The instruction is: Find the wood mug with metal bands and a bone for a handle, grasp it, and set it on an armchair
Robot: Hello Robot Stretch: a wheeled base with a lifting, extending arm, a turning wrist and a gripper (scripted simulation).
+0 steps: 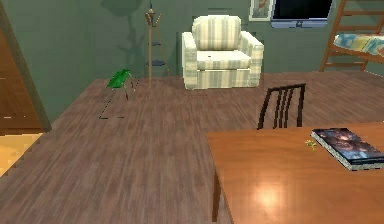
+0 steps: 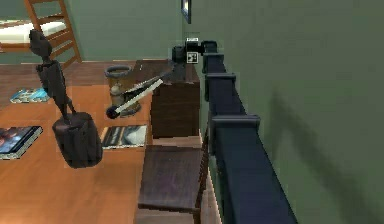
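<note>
A cream striped armchair (image 1: 222,52) stands against the far wall in the forward view. In the arm side view a small round brownish vessel with a pale rim (image 2: 119,74) sits on the wooden table (image 2: 40,180); it may be the mug, but its bands and handle are too small to make out. The dark arm (image 2: 235,140) rises along the wall to two white squares (image 2: 196,47). Left of them is my gripper (image 2: 177,56), by a dark wooden cabinet. I cannot tell whether it holds anything.
On the table are a dark statue (image 2: 66,115) and magazines (image 2: 18,140). A dark chair (image 2: 175,150) is tucked against it. The forward view has a floor lamp (image 1: 152,40), a green plant (image 1: 120,78), another chair (image 1: 282,105), a book (image 1: 347,146) and bare floor.
</note>
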